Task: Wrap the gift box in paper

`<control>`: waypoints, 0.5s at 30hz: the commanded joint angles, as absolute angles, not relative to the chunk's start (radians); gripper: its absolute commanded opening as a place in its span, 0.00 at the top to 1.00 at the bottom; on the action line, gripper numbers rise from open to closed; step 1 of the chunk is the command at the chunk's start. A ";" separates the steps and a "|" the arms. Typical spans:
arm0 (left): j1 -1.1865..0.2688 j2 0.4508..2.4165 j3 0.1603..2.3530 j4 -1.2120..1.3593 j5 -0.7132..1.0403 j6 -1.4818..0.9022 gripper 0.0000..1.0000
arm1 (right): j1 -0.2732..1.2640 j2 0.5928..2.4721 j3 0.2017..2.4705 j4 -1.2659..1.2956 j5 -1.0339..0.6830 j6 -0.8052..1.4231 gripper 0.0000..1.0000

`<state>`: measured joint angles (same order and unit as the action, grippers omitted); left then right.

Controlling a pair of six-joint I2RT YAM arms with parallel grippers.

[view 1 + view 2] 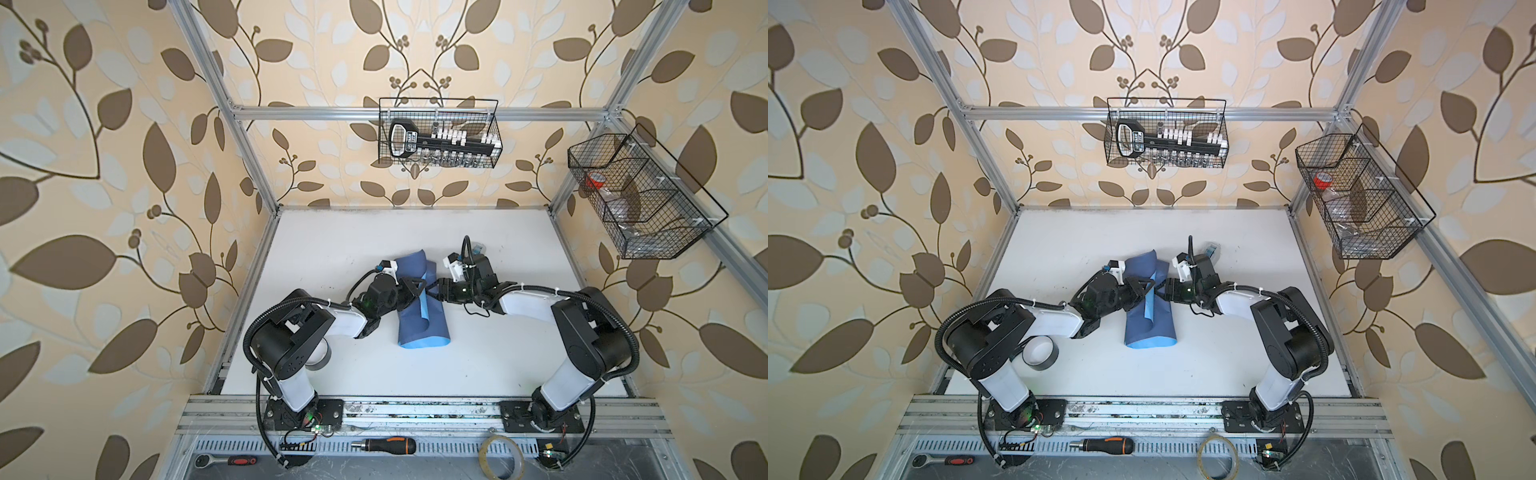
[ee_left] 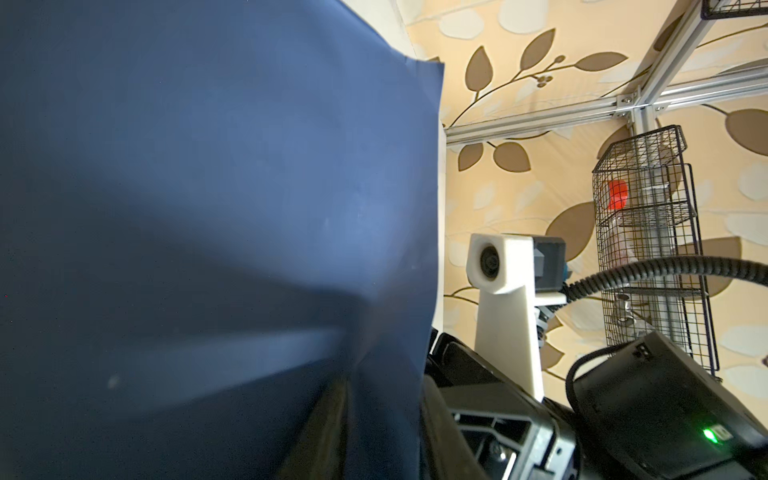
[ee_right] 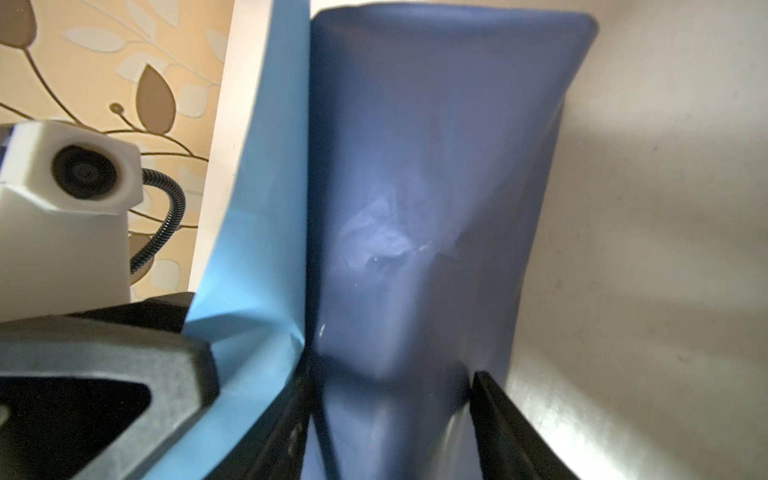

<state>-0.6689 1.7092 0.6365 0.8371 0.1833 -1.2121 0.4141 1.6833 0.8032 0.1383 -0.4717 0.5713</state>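
Dusky-blue matte paper (image 1: pixel 432 322), curled into a creased tube, sky-blue edge

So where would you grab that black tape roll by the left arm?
The black tape roll lies flat on the table, hole up, so probably take its wall from straight above, one finger inside the hole, one outside.

On table (image 1: pixel 1225 365), tape roll (image 1: pixel 1042 365) left of paper (image 1: pixel 1150 324)

Dusky blue paper (image 1: pixel 432 324) with sky-blue underside, white table (image 1: pixel 332 249), beige leaf-patterned wallpaper (image 1: pixel 104 166)
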 commanded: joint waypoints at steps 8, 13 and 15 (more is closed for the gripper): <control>-0.683 1.789 0.590 0.712 0.170 -1.195 0.62 | 0.370 1.662 0.800 -0.114 -0.398 0.520 0.39; -0.683 1.791 0.610 0.673 0.170 -1.186 0.59 | 0.339 1.613 0.804 -0.140 -0.406 0.511 0.39; -0.684 1.791 0.621 0.643 0.166 -1.183 0.58 | 0.324 1.586 0.804 -0.155 -0.406 0.505 0.39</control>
